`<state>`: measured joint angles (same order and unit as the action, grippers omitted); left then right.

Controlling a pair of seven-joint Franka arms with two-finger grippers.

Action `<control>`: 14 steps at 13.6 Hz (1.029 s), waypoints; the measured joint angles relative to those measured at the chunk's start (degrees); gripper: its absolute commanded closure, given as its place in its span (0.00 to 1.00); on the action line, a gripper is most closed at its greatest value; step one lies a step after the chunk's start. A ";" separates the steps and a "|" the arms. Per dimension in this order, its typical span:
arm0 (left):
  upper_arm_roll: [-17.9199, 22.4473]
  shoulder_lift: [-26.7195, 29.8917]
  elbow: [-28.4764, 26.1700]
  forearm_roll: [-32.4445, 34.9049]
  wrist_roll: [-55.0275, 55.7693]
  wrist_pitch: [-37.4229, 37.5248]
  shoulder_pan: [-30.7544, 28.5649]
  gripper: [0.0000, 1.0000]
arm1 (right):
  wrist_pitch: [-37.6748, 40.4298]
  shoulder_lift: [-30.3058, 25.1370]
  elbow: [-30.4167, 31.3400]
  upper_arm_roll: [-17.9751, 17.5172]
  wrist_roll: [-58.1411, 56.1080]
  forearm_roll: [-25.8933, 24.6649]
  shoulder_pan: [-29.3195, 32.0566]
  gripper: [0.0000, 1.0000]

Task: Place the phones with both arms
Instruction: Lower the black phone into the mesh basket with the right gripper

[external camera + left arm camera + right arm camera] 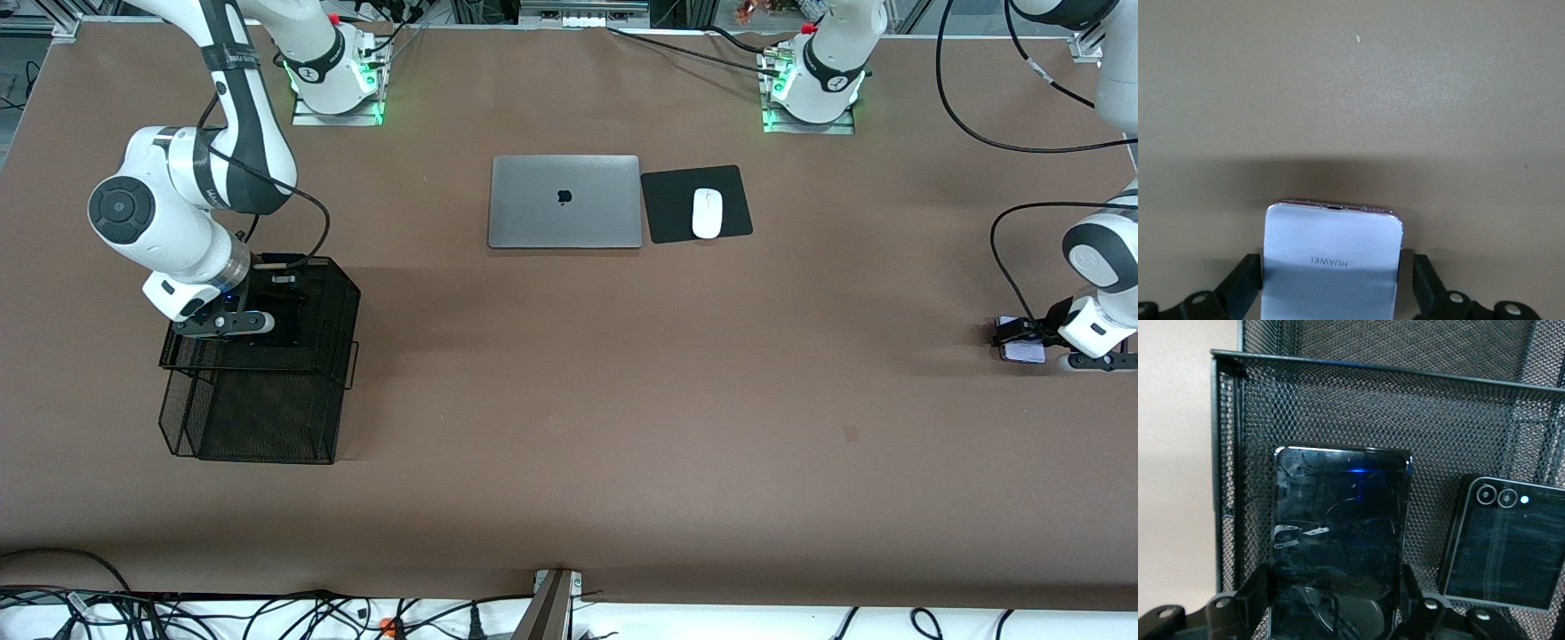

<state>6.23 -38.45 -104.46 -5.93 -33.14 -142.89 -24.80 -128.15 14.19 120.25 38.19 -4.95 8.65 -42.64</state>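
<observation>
Straddling the pale lavender-white phone [1331, 263] with its fingers [1426, 280] spread wide to either side, the left gripper [1022, 338] sits low at the left arm's end of the tabletop [622, 400], where that phone lies flat with its long axis running straight out from the gripper. The right gripper [258, 311] is clamped on the long black slab [1338, 547] inside the black mesh basket [258, 418], the slab's length also running straight out from the gripper. The small squarish black phone [1508, 547] rests in the basket just beside the slab.
</observation>
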 measured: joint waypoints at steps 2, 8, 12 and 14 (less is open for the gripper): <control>-0.06 -0.42 0.00 0.00 0.00 -0.40 0.00 0.00 | -0.95 0.00 0.57 0.00 0.00 0.02 -0.11 1.00; -0.16 -0.41 0.02 0.00 0.02 -0.48 0.00 0.90 | -3.40 0.44 0.82 0.00 0.00 0.05 -0.12 1.00; -0.18 -0.44 0.07 0.00 0.06 -0.48 0.01 1.00 | -3.94 0.45 0.76 0.25 0.00 0.08 -0.01 0.25; -0.30 -0.45 0.52 0.00 0.50 0.16 0.08 1.00 | -3.94 0.46 0.76 0.27 0.00 0.08 -0.01 0.21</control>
<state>5.92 -38.90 -103.94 -5.93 -32.64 -142.73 -24.72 -132.09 14.66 121.01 38.46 -4.95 8.73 -42.65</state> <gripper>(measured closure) 0.167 0.203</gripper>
